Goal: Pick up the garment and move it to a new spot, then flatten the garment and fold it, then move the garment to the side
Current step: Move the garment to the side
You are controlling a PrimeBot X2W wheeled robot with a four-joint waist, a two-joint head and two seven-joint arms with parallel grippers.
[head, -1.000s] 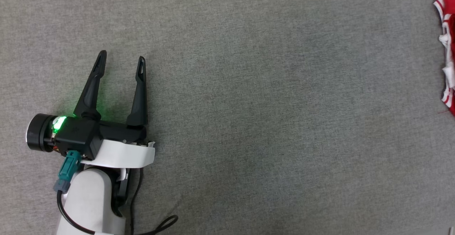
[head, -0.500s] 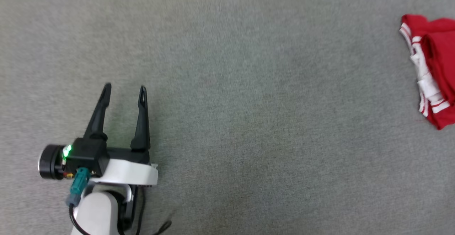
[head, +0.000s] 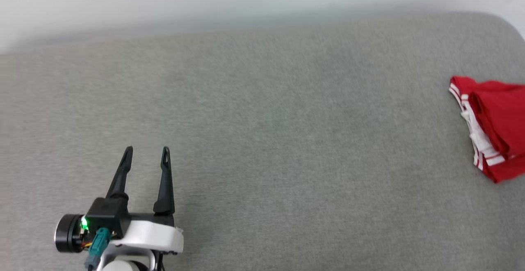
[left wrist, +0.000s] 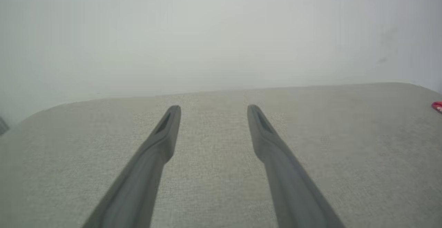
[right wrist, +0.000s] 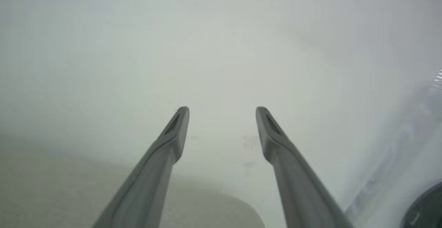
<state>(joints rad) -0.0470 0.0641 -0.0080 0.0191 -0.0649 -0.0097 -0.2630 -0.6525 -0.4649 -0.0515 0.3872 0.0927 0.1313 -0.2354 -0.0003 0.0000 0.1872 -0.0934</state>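
Overhead, striped garment (head: 499, 117); left wrist, red sliver.

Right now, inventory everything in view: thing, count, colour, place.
red jersey-style garment with white striped trim: 1, red and white, bunched at the right edge of the head view, lying on the surface
grey fabric surface: 1, grey, under everything
pale wall: 1, off-white, beyond the surface's far edge
left gripper: 1, dark fingers, open, lower left of the head view
right gripper: 1, dark fingers, open, pointing toward the wall

Garment (head: 496, 119) far right (fingers (head: 165, 181) left)
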